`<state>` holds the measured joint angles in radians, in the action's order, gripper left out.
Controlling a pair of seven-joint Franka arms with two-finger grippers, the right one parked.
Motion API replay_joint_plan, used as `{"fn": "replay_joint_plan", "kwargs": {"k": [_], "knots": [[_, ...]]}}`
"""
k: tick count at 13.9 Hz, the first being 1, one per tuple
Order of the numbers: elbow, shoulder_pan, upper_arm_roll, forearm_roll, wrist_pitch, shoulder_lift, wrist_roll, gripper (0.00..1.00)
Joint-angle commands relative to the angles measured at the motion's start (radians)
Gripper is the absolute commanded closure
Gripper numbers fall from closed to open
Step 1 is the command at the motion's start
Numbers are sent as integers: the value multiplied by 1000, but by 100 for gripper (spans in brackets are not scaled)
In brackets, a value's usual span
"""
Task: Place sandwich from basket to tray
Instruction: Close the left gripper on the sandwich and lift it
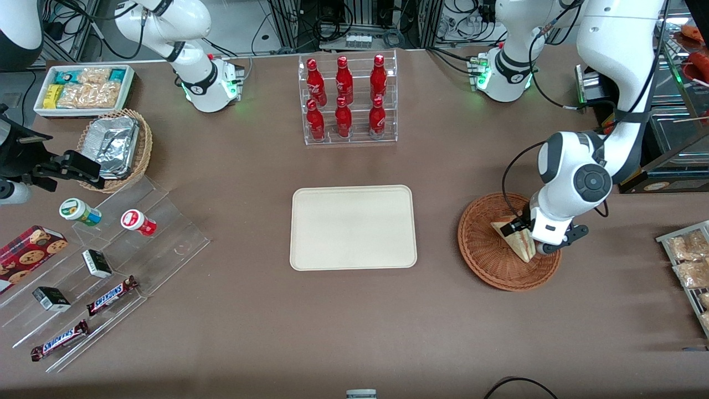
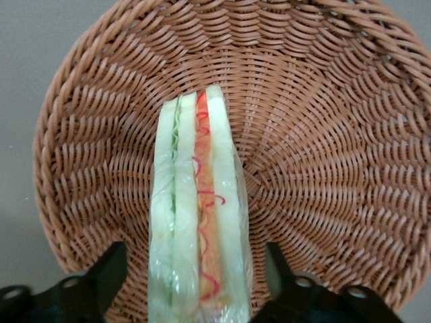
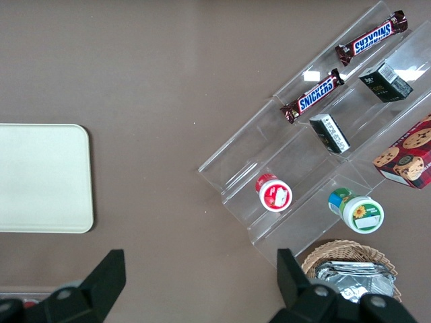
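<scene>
Wicker basket (image 2: 323,134) holds the sandwich (image 2: 199,215), standing between the gripper (image 2: 195,282)'s spread fingers (image 2: 108,269), neither visibly touching it.

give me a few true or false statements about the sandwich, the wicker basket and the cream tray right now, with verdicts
1. The triangular sandwich wedge lies in the reddish-brown round wicker basket. True.
2. The flat cream rectangular tray already holds the sandwich. False: the tray is bare.
3. The left arm's gripper is open, one finger on each side of the sandwich, with gaps. True.
4. The gripper hovers over the tray. False: it is down at the basket, at the sandwich.
5. The clear rack of red bottles stands nearer the front camera than the tray. False: it stands farther away.
</scene>
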<state>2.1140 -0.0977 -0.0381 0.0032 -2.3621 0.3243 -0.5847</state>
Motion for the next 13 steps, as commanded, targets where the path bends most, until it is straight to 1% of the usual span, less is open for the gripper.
{"fn": "replay_joint_plan", "kwargs": {"k": [1,2,3,8,11,13], "knots": [[-16,-7,3,-5,-8,18,-33,67],[-15,-7,3,-5,-6,18,-33,87],[-17,-7,3,-2,-5,18,-32,100],[-48,-2,3,6,43,15,-15,100],[-112,-8,3,8,137,7,-11,100],[-181,-8,3,15,236,7,-10,100]]}}
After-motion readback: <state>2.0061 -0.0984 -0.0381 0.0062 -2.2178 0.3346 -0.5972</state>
